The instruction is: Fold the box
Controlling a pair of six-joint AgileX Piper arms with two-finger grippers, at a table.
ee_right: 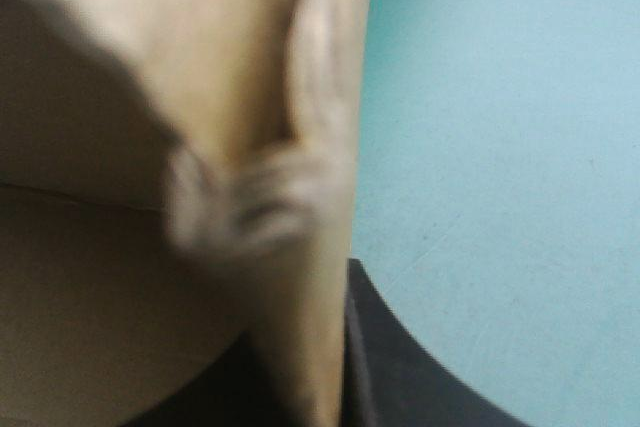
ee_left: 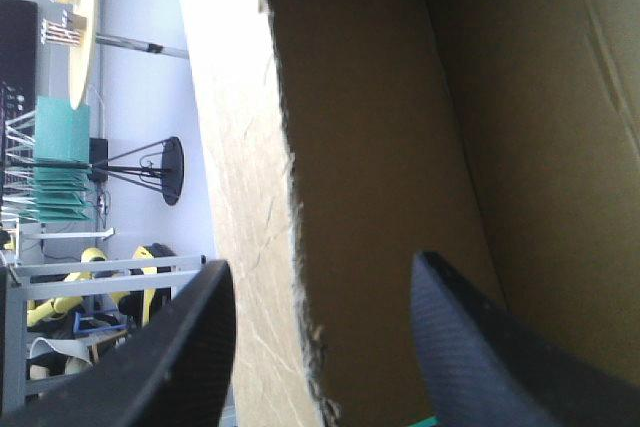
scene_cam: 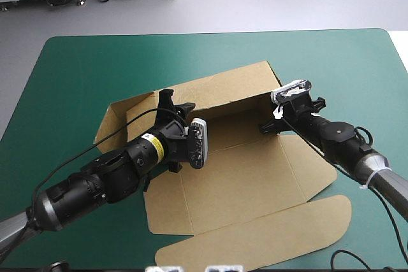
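Left tool [ee_left: 320, 263] released, straddling raised wall at 10 o'clock of box [scene_cam: 242, 183]; right tool [scene_cam: 266, 125] clenched on wall at 2 o'clock.

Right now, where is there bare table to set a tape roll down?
Free: the teal-green cover beyond the box, along the far edge and both far corners. Crowded: middle to near edge, under the box, left arm and right arm.

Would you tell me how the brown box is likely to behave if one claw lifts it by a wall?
The box probably weighs little: it is one thin cut sheet. It would likely hinge at its creases, since far walls stand while the near flap lies flat.
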